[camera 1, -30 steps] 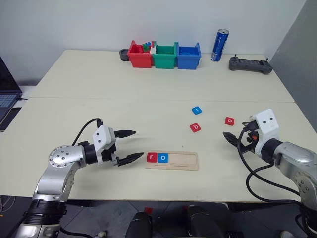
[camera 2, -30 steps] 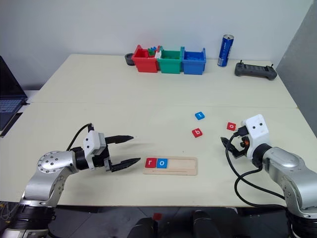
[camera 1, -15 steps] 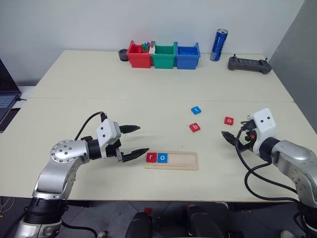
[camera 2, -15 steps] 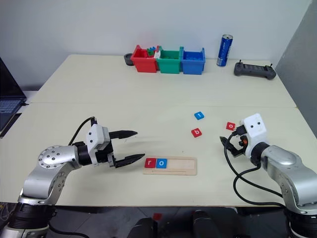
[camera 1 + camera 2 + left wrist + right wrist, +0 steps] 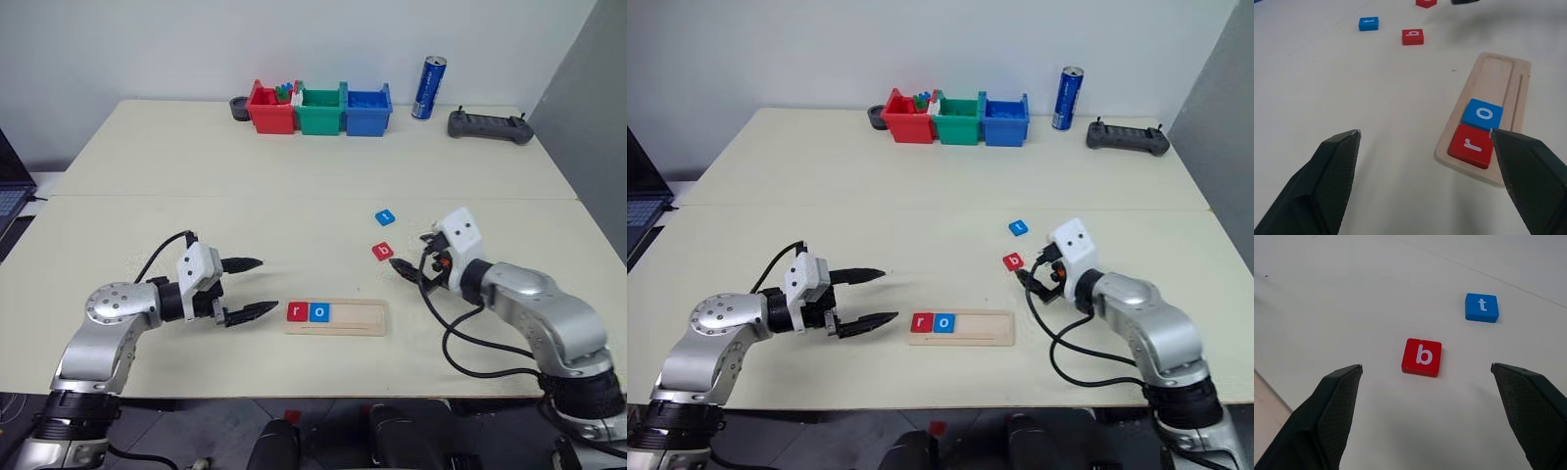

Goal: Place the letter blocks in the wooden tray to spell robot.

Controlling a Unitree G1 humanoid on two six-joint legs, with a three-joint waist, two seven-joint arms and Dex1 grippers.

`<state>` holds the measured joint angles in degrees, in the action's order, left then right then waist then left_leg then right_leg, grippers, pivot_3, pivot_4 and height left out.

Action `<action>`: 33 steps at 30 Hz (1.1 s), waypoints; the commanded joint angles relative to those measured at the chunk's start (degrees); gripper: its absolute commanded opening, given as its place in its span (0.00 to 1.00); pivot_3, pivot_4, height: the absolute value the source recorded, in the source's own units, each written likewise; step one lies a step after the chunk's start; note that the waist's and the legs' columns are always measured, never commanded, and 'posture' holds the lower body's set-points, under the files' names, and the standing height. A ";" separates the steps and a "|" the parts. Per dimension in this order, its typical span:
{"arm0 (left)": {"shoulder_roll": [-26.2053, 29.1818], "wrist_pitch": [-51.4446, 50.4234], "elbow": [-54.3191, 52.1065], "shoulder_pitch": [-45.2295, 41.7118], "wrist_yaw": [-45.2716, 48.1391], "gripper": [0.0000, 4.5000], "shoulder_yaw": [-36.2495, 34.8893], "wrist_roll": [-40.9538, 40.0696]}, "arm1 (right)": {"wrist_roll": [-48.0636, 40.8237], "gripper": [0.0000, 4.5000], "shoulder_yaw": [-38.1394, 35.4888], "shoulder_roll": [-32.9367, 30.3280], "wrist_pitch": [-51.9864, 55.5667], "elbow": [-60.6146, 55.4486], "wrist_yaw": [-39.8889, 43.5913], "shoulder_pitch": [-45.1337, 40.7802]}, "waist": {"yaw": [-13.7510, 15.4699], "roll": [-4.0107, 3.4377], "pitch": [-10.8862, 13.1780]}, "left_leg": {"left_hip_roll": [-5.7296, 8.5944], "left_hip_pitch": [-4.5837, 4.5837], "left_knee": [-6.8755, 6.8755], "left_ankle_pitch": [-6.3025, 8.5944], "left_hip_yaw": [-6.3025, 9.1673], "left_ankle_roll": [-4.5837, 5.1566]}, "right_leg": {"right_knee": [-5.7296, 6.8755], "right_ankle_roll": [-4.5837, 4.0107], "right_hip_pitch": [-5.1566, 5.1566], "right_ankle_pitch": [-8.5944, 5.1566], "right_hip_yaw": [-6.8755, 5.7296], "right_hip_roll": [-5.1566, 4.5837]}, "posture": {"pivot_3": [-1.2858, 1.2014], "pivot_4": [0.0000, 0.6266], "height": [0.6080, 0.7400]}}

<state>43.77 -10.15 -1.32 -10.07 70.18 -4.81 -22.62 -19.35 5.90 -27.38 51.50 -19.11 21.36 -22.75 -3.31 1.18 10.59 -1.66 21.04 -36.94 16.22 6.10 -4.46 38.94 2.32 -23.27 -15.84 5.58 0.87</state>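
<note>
With red r (image 5: 297, 311) and blue o (image 5: 320, 312) seated side by side at the left end of the wooden tray (image 5: 358, 317), the rest of its groove is bare. Tray lies flat near the front edge of the table (image 5: 196, 196). Red b (image 5: 1421, 357) sits loose on the table beyond the tray's right end, blue t (image 5: 1482, 307) a bit farther back, the two apart. A third red tile (image 5: 1425, 2) shows cut off in the left wrist view; letter unreadable.

Right gripper (image 5: 1032, 284) hovers just beside b, fingers spread wide, b lying between and ahead of them, grasping nothing. Left gripper (image 5: 247, 288) hangs near the tray's left end, fingers released and wide, empty, not touching the tray.

Far edge: red, green and blue bins (image 5: 319, 108) in a row, blue can (image 5: 429, 88), dark controller (image 5: 491, 125).
</note>
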 commanded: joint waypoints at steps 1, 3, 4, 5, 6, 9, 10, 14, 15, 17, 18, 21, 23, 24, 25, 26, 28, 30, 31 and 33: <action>1.74 3.27 1.93 0.07 3.33 0.99 -0.47 0.08 | 3.48 1.00 2.22 2.90 -3.13 3.59 -2.36 -1.65 | -0.05 -0.01 0.00 | 0.00 0.00 0.01 0.00 0.00 0.00 | 0.00 -0.02 -0.01 0.00 0.00 0.00 | 0.52 0.24 1.00; 1.71 4.40 3.43 -0.47 3.91 0.99 -0.29 0.45 | 5.13 1.00 3.41 4.96 -4.48 6.06 -3.06 -2.38 | 0.01 -0.02 0.01 | 0.00 0.00 0.02 0.00 0.01 0.00 | 0.01 -0.04 -0.02 0.00 -0.01 0.00 | 0.52 0.24 1.00; 1.61 4.84 4.04 -0.71 4.17 0.99 -0.20 0.52 | 5.96 1.00 3.86 6.22 -5.14 7.65 -3.77 -2.93 | -0.01 -0.02 0.01 | 0.00 0.01 0.01 0.00 0.01 0.00 | 0.01 -0.04 -0.02 0.00 -0.01 0.00 | 0.52 0.24 1.00; 1.45 5.32 4.58 -0.90 4.43 0.99 -0.04 0.59 | 6.87 1.00 4.32 7.55 -5.92 9.53 -4.51 -3.51 | -0.04 -0.02 0.01 | 0.00 0.01 0.01 0.00 0.00 0.00 | 0.01 -0.04 -0.02 0.00 -0.01 0.00 | 0.52 0.24 1.00; 1.28 5.71 4.92 -1.01 4.64 0.99 0.12 0.63 | 7.64 1.00 4.58 8.64 -6.58 11.09 -5.11 -3.98 | -0.06 -0.03 0.02 | 0.00 0.02 0.01 0.00 0.00 0.00 | 0.01 -0.04 -0.03 0.00 -0.01 0.00 | 0.52 0.24 1.00; 0.87 6.52 5.37 -1.05 4.97 0.99 0.55 0.74 | 9.42 1.00 4.62 11.37 -8.18 15.10 -6.52 -5.00 | -0.07 -0.03 0.02 | 0.00 0.01 0.01 0.00 0.01 0.00 | 0.03 -0.07 -0.04 0.01 -0.01 0.00 | 0.52 0.24 1.00; 0.78 6.73 5.48 -1.05 5.02 0.99 0.65 0.79 | 9.90 1.00 4.61 12.01 -8.68 16.15 -6.72 -5.24 | -0.07 -0.03 0.02 | 0.00 0.02 0.01 0.00 0.01 0.00 | 0.03 -0.07 -0.04 0.01 -0.02 0.00 | 0.52 0.24 1.00; 0.74 7.16 5.41 -0.96 5.23 1.00 0.79 0.78 | 10.71 0.96 3.74 13.81 -8.46 17.63 -7.36 -5.38 | -0.11 -0.03 0.02 | -0.01 0.01 0.02 0.00 0.02 0.00 | 0.03 -0.08 -0.04 0.02 -0.02 0.00 | 0.52 0.24 1.00; 0.75 7.24 5.23 -0.90 5.31 1.00 0.89 0.81 | 10.85 0.91 3.30 13.98 -7.97 17.71 -7.66 -5.32 | -0.12 -0.03 0.02 | -0.01 0.01 0.02 0.00 0.03 0.00 | 0.03 -0.08 -0.04 0.02 -0.02 0.00 | 0.52 0.24 1.00; 0.90 7.58 4.76 -0.72 5.59 1.00 1.26 1.03 | 11.17 0.79 2.65 14.09 -7.51 17.68 -7.98 -5.32 | -0.12 -0.03 0.02 | -0.01 0.01 0.02 0.00 0.02 0.00 | 0.03 -0.08 -0.04 0.02 -0.02 0.00 | 0.52 0.24 1.00; 1.00 7.80 4.53 -0.63 5.77 1.00 1.47 1.17 | 11.33 0.71 2.42 14.11 -7.48 17.64 -8.10 -5.36 | -0.12 -0.03 0.02 | -0.01 0.01 0.02 0.00 0.02 0.00 | 0.03 -0.08 -0.04 0.02 -0.02 0.00 | 0.52 0.24 1.00; 1.25 7.68 3.18 -0.37 6.26 1.00 2.04 1.07 | 11.74 0.47 1.92 14.17 -7.18 16.90 -8.25 -5.35 | -0.12 -0.03 0.02 | -0.01 0.01 0.02 0.00 0.02 0.00 | 0.03 -0.08 -0.04 0.02 -0.02 0.00 | 0.52 0.24 1.00; 1.36 8.56 3.18 -0.34 6.90 1.00 2.47 1.26 | 11.42 0.32 1.44 13.88 -5.88 14.12 -8.00 -4.34 | -0.11 -0.04 0.02 | -0.01 0.01 0.02 0.00 0.02 0.00 | 0.03 -0.08 -0.04 0.02 -0.02 0.00 | 0.52 0.24 1.00; 1.38 8.90 3.26 -0.42 7.14 1.00 2.62 1.36 | 11.15 0.32 1.09 13.52 -4.98 12.18 -7.79 -3.60 | -0.10 -0.05 0.03 | -0.01 0.02 0.02 0.00 0.03 0.00 | 0.04 -0.08 -0.04 0.02 -0.02 0.00 | 0.52 0.24 1.00; 1.37 9.27 3.26 -0.57 7.39 1.00 2.83 1.55 | 11.11 0.32 0.52 12.69 -4.10 9.17 -7.74 -2.22 | -0.04 -0.05 0.03 | -0.01 0.02 0.02 0.00 0.03 0.00 | 0.03 -0.08 -0.04 0.02 -0.03 0.00 | 0.52 0.24 1.00; 1.36 9.64 3.20 -0.65 7.63 1.00 3.02 1.77 | 11.26 0.32 -0.11 11.82 -3.42 6.23 -7.81 -0.74 | 0.08 -0.05 0.03 | -0.01 0.03 0.03 0.00 0.04 0.00 | 0.02 -0.08 -0.04 0.02 -0.03 0.00 | 0.52 0.24 1.00; 1.23 11.19 3.35 -0.61 8.22 1.00 3.87 2.53 | 12.22 0.32 -1.52 9.07 -2.35 -1.69 -8.21 4.01 | 0.21 -0.07 0.04 | 0.01 0.09 0.03 0.01 0.09 0.00 | 0.01 -0.08 -0.06 0.01 -0.07 -0.02 | 0.52 0.24 1.00; 0.98 11.66 2.85 -0.42 8.64 1.00 4.55 2.60 | 12.00 0.32 -3.56 8.05 0.53 -9.64 -9.25 9.29 | 0.17 -0.07 0.04 | 0.03 0.23 0.03 0.01 0.09 0.00 | 0.00 -0.07 -0.17 0.01 -0.07 -0.04 | 0.52 0.24 1.00; 0.85 11.65 2.57 -0.42 8.79 1.00 4.79 2.51 | 11.52 0.32 -4.45 8.28 2.37 -12.96 -9.85 11.59 | 0.12 -0.06 0.04 | 0.03 0.32 0.02 0.01 0.09 0.00 | 0.00 -0.07 -0.25 0.01 -0.07 -0.04 | 0.52 0.24 1.00; 0.82 11.87 2.43 -0.49 9.07 1.00 5.16 2.36 | 10.99 0.32 -5.03 8.93 5.23 -17.78 -10.85 15.07 | 0.06 -0.06 0.03 | 0.01 0.37 0.02 0.01 0.14 0.00 | 0.02 -0.08 -0.30 0.01 -0.10 -0.03 | 0.52 0.24 1.00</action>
<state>44.39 0.71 2.86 -10.24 78.54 0.32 -19.96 -7.88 1.48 -18.95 54.92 -31.84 11.28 -7.89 -3.26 1.12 10.62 -1.67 21.42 -36.92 16.24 6.25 -4.46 38.99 2.25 -23.59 -15.84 5.47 0.85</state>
